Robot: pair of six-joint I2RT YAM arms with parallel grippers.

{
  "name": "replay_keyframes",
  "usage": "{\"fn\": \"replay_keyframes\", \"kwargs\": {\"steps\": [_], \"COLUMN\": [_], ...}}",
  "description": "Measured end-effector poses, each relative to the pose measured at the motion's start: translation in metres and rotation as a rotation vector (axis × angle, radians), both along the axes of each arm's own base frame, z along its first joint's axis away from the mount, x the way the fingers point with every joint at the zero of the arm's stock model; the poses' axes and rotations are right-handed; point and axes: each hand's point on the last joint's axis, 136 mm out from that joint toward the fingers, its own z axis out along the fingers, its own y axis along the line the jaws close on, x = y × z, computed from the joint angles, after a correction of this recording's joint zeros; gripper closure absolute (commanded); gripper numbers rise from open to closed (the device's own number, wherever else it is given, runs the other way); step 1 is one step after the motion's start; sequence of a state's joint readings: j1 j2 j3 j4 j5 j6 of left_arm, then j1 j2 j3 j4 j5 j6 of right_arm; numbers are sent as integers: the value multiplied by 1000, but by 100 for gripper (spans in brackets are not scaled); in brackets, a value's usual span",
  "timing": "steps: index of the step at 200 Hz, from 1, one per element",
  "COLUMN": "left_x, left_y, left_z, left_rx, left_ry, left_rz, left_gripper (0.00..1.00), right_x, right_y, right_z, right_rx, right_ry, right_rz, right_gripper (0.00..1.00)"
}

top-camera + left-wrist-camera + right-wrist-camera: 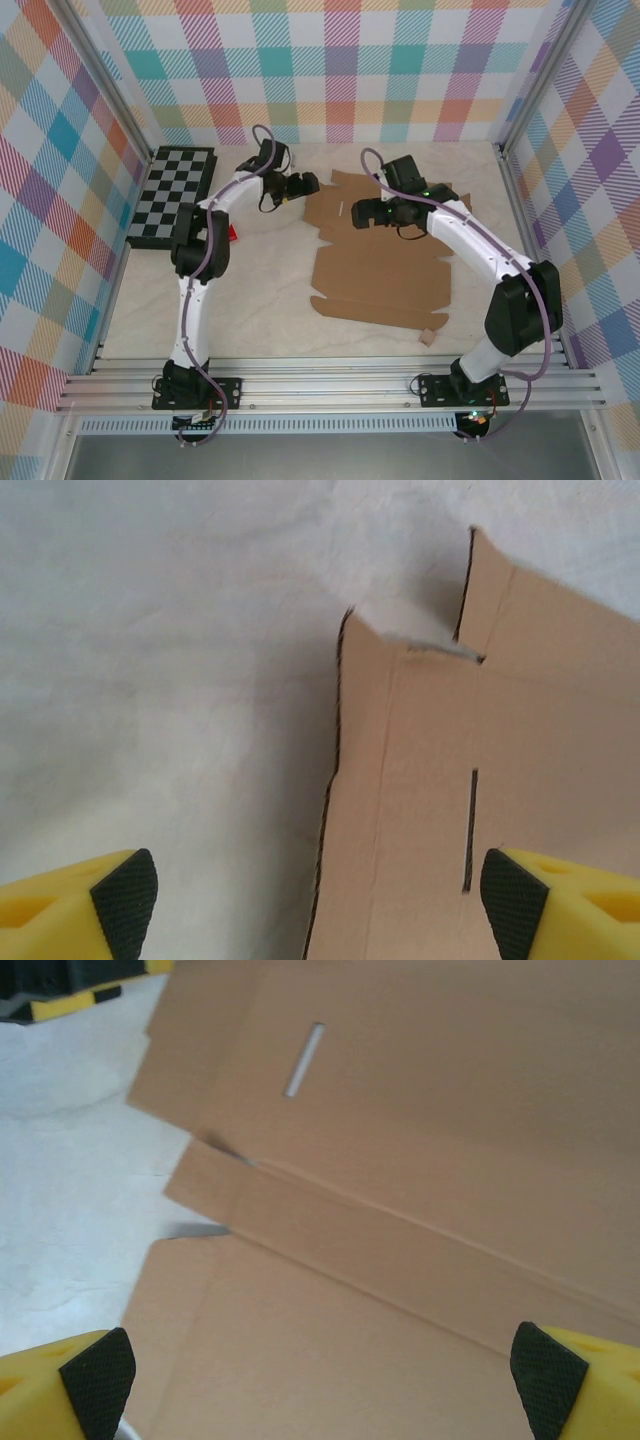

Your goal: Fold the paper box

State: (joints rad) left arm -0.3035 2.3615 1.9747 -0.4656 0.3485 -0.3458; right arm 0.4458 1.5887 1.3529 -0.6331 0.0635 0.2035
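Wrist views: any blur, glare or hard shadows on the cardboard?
Left wrist: the paper box is fairly sharp, no glare, a soft shadow along its left edge on the table. Right wrist: slightly soft throughout, creases readable, no glare. Top external: even light, faint shadows.

We've got the paper box (385, 270) lying flat on the table (260, 300), slightly toward 3 o'clock of centre. The chessboard (172, 195) sits well apart at 10 o'clock. A scrap (428, 337) lies just off the box's 5 o'clock corner. The left gripper (312, 184) is at its 11 o'clock edge, and the right gripper (355, 213) is over its 12 o'clock part.
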Motion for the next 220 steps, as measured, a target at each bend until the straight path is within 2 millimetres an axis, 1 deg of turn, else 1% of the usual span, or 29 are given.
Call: {"fn": "replay_keyframes", "kwargs": {"steps": [18,34,57,74,89,115,121,132,148,151,172,191,208,220], "left_x": [7,6,2,3,1,-1,-1,0,3,4,8,9,5,-3], "left_y": [-6,-9,-10,-10,-16,-25,-26,-26,-28,-29,-33,-33,-28,-23], "left_z": [-5,-14,-27,-25,-25,-32,-34,-34,-33,-31,-17,-9,-7,-2], "left_rx": [-10,-10,-3,-15,-34,-62,-66,-69,-75,-80,-85,-67,-29,4], "left_ry": [11,34,68,70,75,89,93,101,92,91,56,31,15,-5], "left_rz": [-22,-37,-47,-52,-66,-95,-99,-100,-108,-109,-134,-155,-178,-203], "left_gripper": [18,22,32,40,49,60,64,75,94,100,100,100,100,100], "right_x": [4,6,7,7,8,10,11,13,15,16,24,38,52,61], "right_y": [-16,-22,-21,-19,-19,-17,-17,-16,-14,-14,-11,-8,-7,-7], "right_z": [-3,-3,-2,-1,-2,-3,-2,0,0,-1,-5,-6,-4,0], "right_rx": [-8,-11,-9,-2,3,12,14,17,13,10,-8,-30,-47,-54], "right_ry": [3,0,-5,-11,-18,-29,-37,-50,-62,-63,-70,-92,-132,-169], "right_rz": [-24,-24,1,19,36,72,82,96,128,136,186,247,305,353], "right_gripper": [0,0,0,0,0,0,0,0,0,0,0,0,0,0]}}
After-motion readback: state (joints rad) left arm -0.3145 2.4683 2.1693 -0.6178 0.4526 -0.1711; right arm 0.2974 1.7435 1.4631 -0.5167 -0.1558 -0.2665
